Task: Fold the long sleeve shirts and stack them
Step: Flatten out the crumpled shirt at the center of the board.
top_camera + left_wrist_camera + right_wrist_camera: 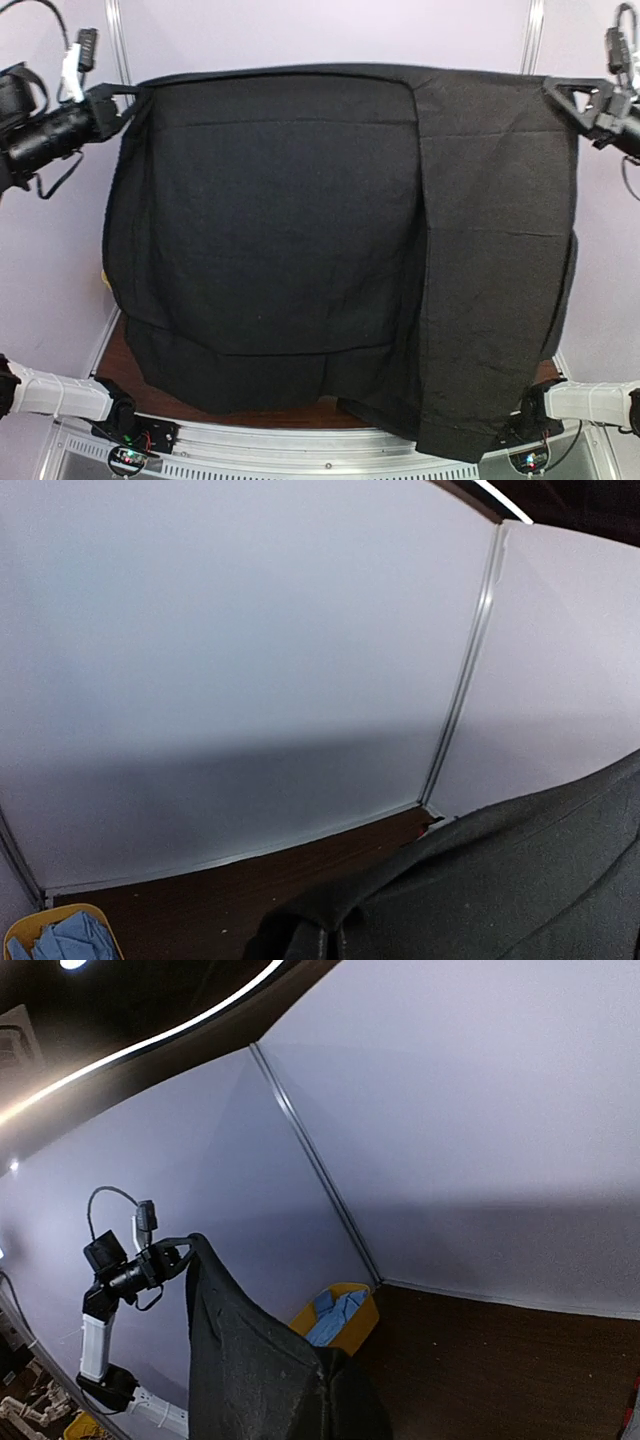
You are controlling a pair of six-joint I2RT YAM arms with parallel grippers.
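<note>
Shirts: one in view, a plain black shirt (300,230), hanging in the air like a wide curtain between the two hands. Its top edge runs almost level. Its hem drops to the near edge of the worktop, and a strip on the right hangs lowest.
Walls: pale panels (300,35) stand behind and to both sides.
Worktop: one, dark brown (112,365). The top view shows only slivers of it under the hem.
Arms: two, with white lower links at bottom left (60,392) and bottom right (590,400).
Hands: two. The left hand (128,98) is clamped on the shirt's upper left corner. The right hand (572,98) is closed on the upper right corner.
Basket: one, yellow (365,1310), standing on the worktop by the far wall, well apart from the shirt.
Cloth in basket: blue fabric (335,1315); how many pieces, I cannot tell.
Top view only: the whole spread of the shirt, both held corners, and both arm bases.
Right wrist view only: the shirt edge-on as a narrow dark drape, the left hand (178,1256) pinching its top, and open brown worktop behind it.
Left wrist view only: a corner of the basket (30,925) with the blue fabric (65,940) at lower left, and shirt folds (500,880) at lower right. Its own fingertips show at the bottom centre.
</note>
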